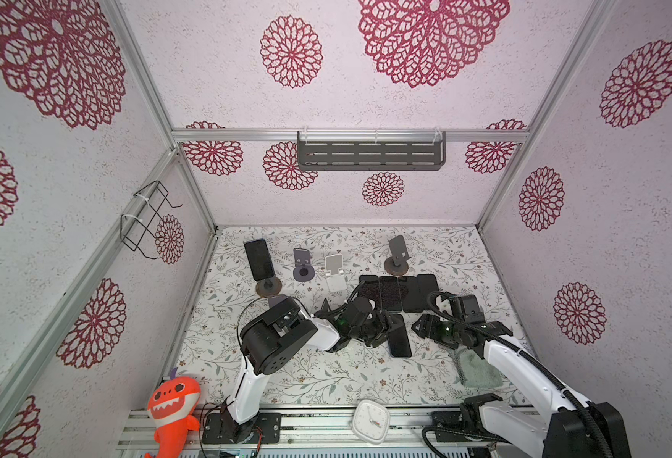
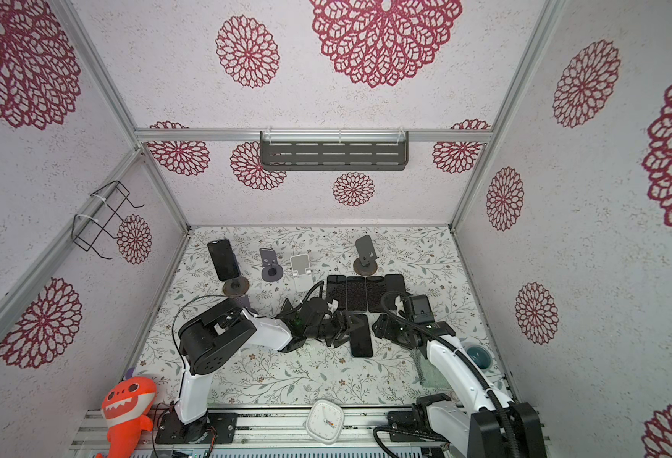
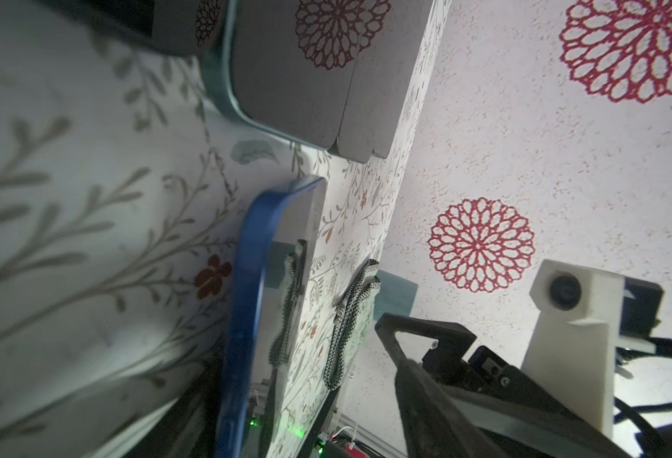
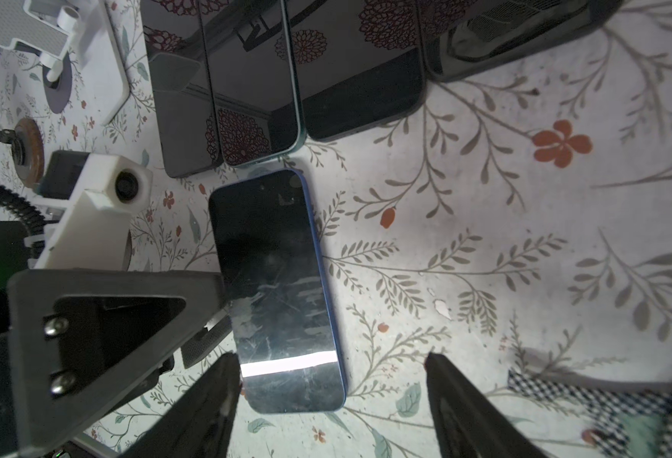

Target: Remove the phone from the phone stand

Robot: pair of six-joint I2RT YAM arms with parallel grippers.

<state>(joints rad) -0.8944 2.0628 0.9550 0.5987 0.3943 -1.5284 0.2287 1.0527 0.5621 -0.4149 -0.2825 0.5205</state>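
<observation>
**Operator:** Two end effectors flank the slim blue-rimmed black-glass phone. Status?

**Technician:** It lies flat on the floral-print bench, beside the row of four dark phones. The left end effector has its jaws apart at the phone's long edge; contact appears slight. The right end effector has its jaws apart and empty, facing the phone's near end.

**Operator:** Procedure?

**Technician:** Withdraw the left end effector sideways and level, without dragging the phone.

A blue-edged, dark-glass phone lies flat on the floral-print desk at eleven o'clock from the right hand, whose black fingers stand spread. Beyond, at twelve, four dark phones lie side by side.
</observation>
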